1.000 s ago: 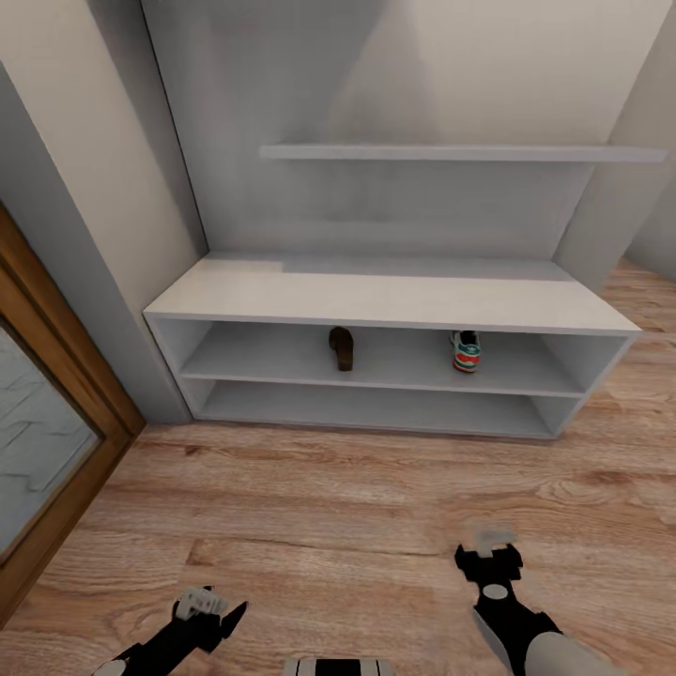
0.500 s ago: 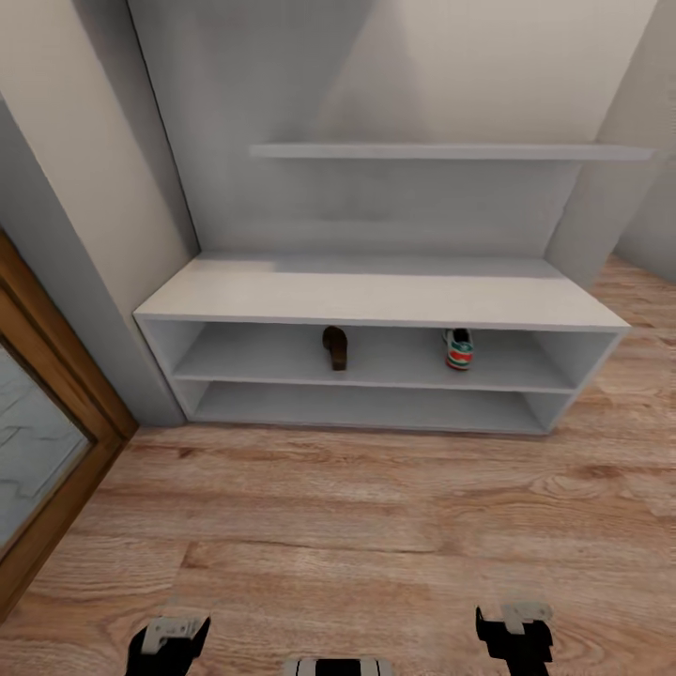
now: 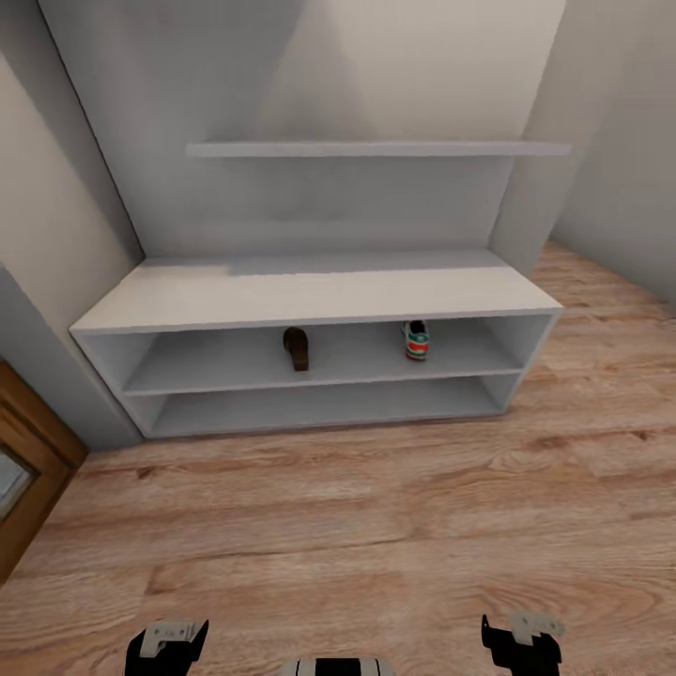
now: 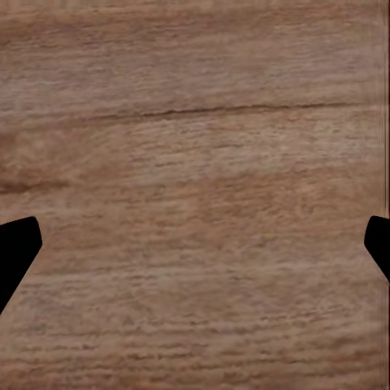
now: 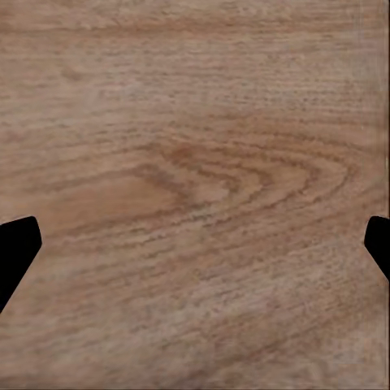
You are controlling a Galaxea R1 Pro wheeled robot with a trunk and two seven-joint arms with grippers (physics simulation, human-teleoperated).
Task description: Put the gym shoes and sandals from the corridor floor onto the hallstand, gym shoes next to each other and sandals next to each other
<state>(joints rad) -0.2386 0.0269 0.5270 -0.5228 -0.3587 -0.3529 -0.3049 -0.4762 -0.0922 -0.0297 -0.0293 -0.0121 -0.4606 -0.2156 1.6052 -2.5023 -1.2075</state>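
The pale grey hallstand (image 3: 310, 293) stands against the far wall, with a flat bench top and two open shelves below. On its upper open shelf lie one brown sandal (image 3: 297, 347) near the middle and one white gym shoe (image 3: 416, 340) with green and red marks further right. Both arms hang low at the head view's bottom edge: left gripper (image 3: 167, 646), right gripper (image 3: 519, 642). In the wrist views the left gripper (image 4: 195, 244) and right gripper (image 5: 195, 244) are open, fingertips wide apart over bare wood floor (image 4: 195, 146), holding nothing.
A long wall shelf (image 3: 376, 148) hangs above the bench. A wooden door frame (image 3: 28, 469) stands at the left. Plank floor (image 3: 376, 526) stretches between me and the rack and runs on past the rack's right end.
The view has swung right, so the rack sits further left in the picture. Both arms dropped a little, to the bottom edge.
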